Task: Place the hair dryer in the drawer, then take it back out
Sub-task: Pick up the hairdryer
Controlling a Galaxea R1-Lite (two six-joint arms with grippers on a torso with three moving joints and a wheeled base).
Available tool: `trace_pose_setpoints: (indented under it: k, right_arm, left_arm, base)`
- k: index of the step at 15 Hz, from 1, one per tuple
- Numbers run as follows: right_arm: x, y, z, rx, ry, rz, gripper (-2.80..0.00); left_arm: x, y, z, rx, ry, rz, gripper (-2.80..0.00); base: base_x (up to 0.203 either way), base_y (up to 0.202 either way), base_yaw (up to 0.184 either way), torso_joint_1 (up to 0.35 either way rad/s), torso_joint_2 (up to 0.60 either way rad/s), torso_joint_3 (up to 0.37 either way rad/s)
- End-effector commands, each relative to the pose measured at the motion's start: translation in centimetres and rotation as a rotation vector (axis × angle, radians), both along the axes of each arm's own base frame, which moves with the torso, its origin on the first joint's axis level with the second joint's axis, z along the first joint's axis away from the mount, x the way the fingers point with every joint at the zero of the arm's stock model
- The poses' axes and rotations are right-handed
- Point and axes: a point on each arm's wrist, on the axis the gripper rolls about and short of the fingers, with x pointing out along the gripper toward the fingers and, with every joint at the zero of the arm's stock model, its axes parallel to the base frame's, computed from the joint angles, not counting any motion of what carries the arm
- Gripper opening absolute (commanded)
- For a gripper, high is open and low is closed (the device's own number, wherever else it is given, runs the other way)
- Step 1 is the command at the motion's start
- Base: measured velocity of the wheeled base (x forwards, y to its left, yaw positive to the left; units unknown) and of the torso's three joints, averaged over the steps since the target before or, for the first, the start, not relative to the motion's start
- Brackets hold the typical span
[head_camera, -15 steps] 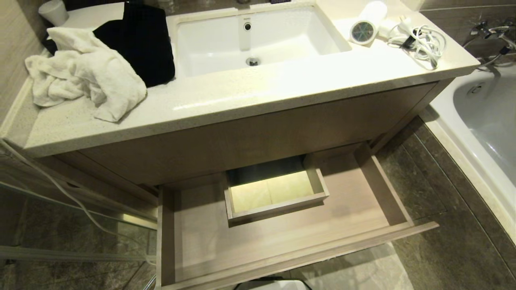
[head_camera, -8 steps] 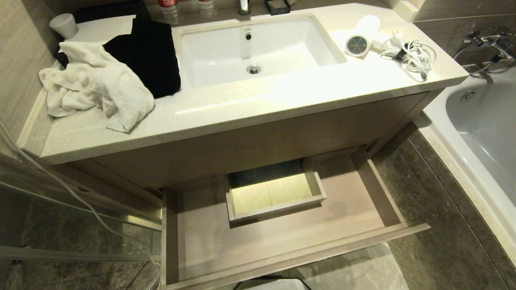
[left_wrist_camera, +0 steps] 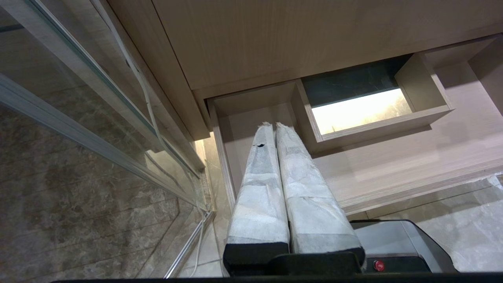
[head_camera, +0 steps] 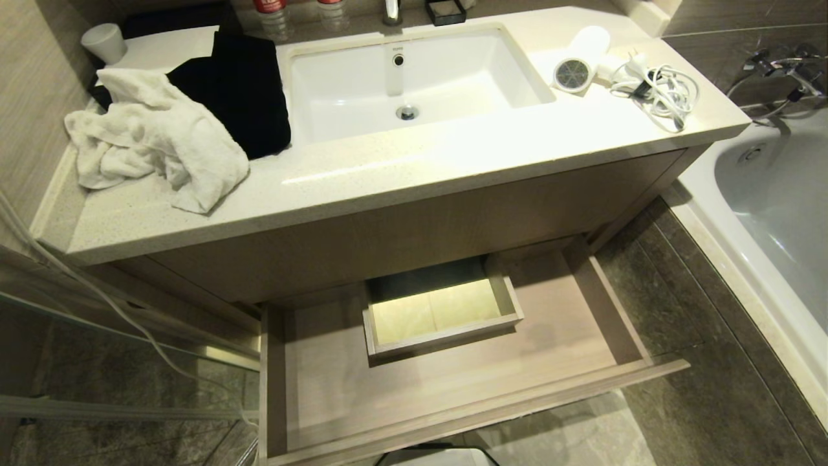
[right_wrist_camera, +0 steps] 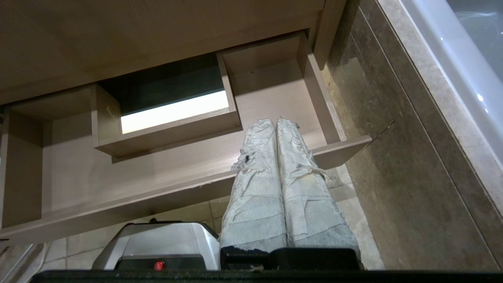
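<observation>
The white hair dryer (head_camera: 581,57) lies on the counter to the right of the sink, its dark grille facing me and its coiled cord (head_camera: 660,87) bundled beside it. Below the counter the wood-grain drawer (head_camera: 453,382) stands pulled out with nothing lying on its floor, a boxed cut-out (head_camera: 440,310) at its back. Neither arm reaches into the head view. My left gripper (left_wrist_camera: 275,125) is shut, hanging low in front of the drawer's (left_wrist_camera: 412,157) left end. My right gripper (right_wrist_camera: 276,121) is shut too, low before the drawer's (right_wrist_camera: 177,169) right end.
A white towel (head_camera: 155,136) and a black cloth (head_camera: 239,90) lie on the counter's left side, a white cup (head_camera: 103,42) behind them. The sink (head_camera: 414,77) fills the middle. A bathtub (head_camera: 776,188) runs along the right. A glass panel (head_camera: 97,362) stands at the left.
The head view has pulled back and up a little, showing more of the counter's back edge. The hair dryer and the drawer stay where they were; both grippers remain shut.
</observation>
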Motion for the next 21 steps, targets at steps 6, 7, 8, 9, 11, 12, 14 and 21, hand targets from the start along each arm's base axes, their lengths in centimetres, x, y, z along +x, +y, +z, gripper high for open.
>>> trace_pose_setpoints:
  k: [6, 7, 8, 9, 11, 12, 14, 21]
  right_arm:
    - [0.00, 0.00, -0.01, 0.001, -0.004, 0.000, -2.80]
    - [0.00, 0.00, -0.01, 0.001, -0.004, 0.002, -2.80]
    - [0.00, 0.00, -0.03, 0.001, -0.002, 0.002, -2.80]
    - [0.00, 0.00, -0.04, 0.002, -0.001, 0.000, -2.80]
    - [0.00, 0.00, -0.04, 0.002, -0.001, 0.000, -2.80]
    - [0.00, 0.00, -0.04, -0.004, -0.001, 0.002, -2.80]
    - [0.00, 0.00, -0.04, -0.001, -0.001, 0.002, -2.80]
    - [0.00, 0.00, -0.03, -0.007, -0.002, 0.001, -2.80]
  left_arm:
    - [0.00, 0.00, 0.00, 0.000, -0.001, 0.000, -2.80]
    - [0.00, 0.00, 0.00, 0.000, 0.000, 0.000, -2.80]
    - [-0.01, 0.00, -0.02, 0.000, -0.001, 0.000, -2.80]
    - [0.00, 0.00, 0.00, 0.000, 0.000, 0.000, -2.80]
    - [0.00, 0.00, 0.00, 0.000, 0.000, 0.000, -2.80]
    - [0.00, 0.00, 0.00, 0.000, 0.000, 0.000, -2.80]
    - [0.00, 0.00, 0.00, 0.000, 0.000, 0.000, -2.80]
    - [-0.01, 0.00, 0.00, 0.000, -0.001, 0.000, -2.80]
  base:
    - [0.000, 0.000, 0.000, 0.007, 0.00, 0.005]
    - [0.000, 0.000, 0.000, 0.138, -0.01, 0.140]
    - [0.000, 0.000, 0.000, 0.199, 0.00, 0.193]
    - [0.000, 0.000, 0.000, 0.242, 0.00, 0.241]
    - [0.000, 0.000, 0.000, 0.272, -0.02, 0.233]
    - [0.000, 0.000, 0.000, 0.282, -0.05, 0.239]
    - [0.000, 0.000, 0.000, 0.294, -0.06, 0.240]
    - [0.000, 0.000, 0.000, 0.323, -0.12, 0.200]
